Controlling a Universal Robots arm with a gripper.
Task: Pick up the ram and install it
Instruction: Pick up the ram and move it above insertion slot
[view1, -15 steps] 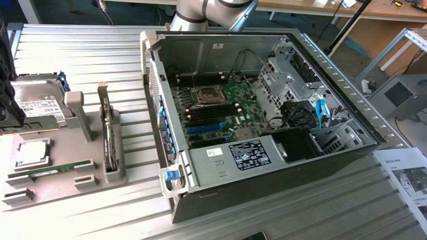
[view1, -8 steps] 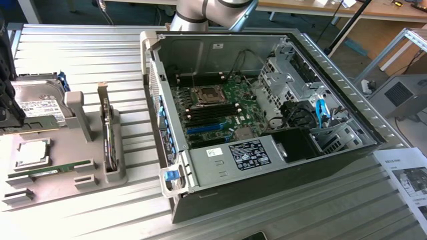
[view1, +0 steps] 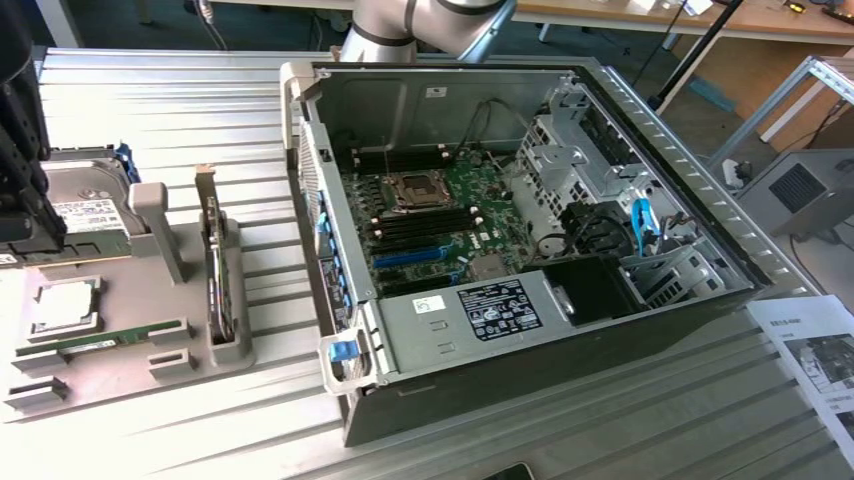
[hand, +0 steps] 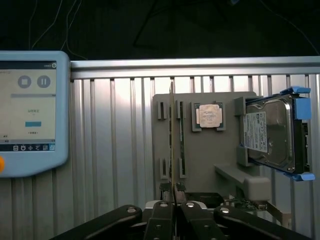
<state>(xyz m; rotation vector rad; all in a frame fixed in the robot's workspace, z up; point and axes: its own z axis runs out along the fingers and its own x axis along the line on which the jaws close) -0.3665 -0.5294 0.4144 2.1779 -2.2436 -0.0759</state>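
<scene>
Exterior view. A ribbed metal table (view1: 160, 430) carries the whole setup.

The open case (view1: 400, 100) lies on its side at centre frame with its interior facing up. The arm (view1: 414, 25) shows at upper centre, behind the case. A grey tray (view1: 134, 295) sits on the table at the exterior view's left, just beside the case.

Inside the case:
- The supply (view1: 454, 320), with a white label, is along the lower edge.
- The green board (view1: 474, 185) covers the floor.
- The socket (view1: 414, 187) is on the board's upper part.
- Dark slots (view1: 427, 222) run just below the socket.

A printed paper (view1: 814, 350) lies at lower right of the frame.

On the tray:
- The drive (view1: 87, 215), in blue rails, is at upper left.
- The card (view1: 214, 260) stands upright on edge along the side nearest the case.
- One ram (view1: 100, 342) stick rests lengthwise in a tray holder at lower left of the frame, well apart from the case and not installed.
- The chip (view1: 64, 305) lies flat between the drive and the ram.

Wrist view. The pendant (hand: 30, 110), with its screen lit, rests on the table beside the tray. The drive and chip are seen from above on the tray.

The gripper (hand: 173, 195) is clenched, its fingers pressed together and grasping another ram stick. It hangs over the tray's edge, clear of the ram still in the tray.
</scene>
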